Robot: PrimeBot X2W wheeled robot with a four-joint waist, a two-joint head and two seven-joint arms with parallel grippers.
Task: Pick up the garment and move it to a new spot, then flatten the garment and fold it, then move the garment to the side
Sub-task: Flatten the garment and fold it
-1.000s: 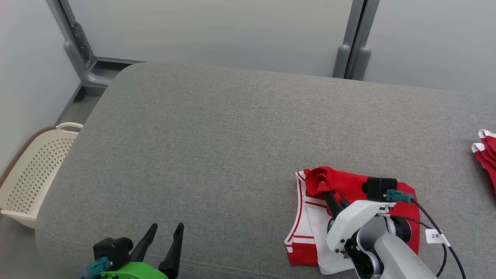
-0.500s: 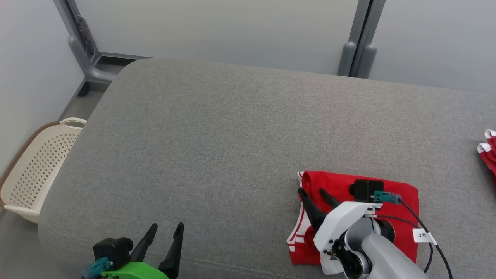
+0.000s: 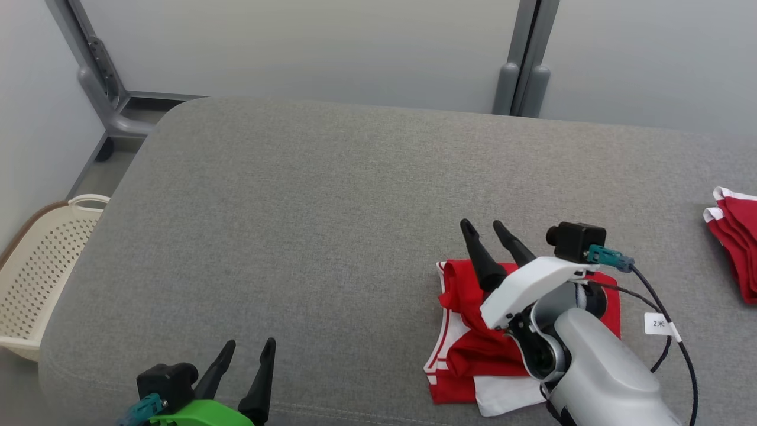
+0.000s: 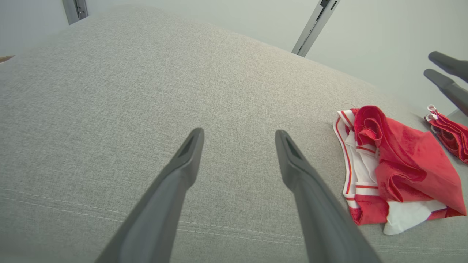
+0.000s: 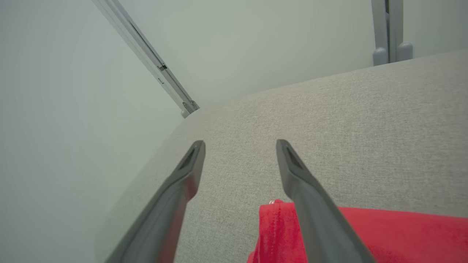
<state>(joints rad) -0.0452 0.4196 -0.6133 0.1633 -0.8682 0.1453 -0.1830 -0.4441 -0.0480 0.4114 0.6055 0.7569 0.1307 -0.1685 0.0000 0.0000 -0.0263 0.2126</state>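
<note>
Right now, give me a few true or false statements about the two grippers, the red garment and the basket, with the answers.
1. The right gripper is open and holds nothing. True.
2. The red and white garment lies in the basket. False: it lies on the grey cushion, and the basket stands off the cushion's left end.
3. The left gripper is shut on the garment. False: it is open over bare cushion, apart from the garment.
4. Another red cloth lies on the cushion to the right of the garment. True.
</note>
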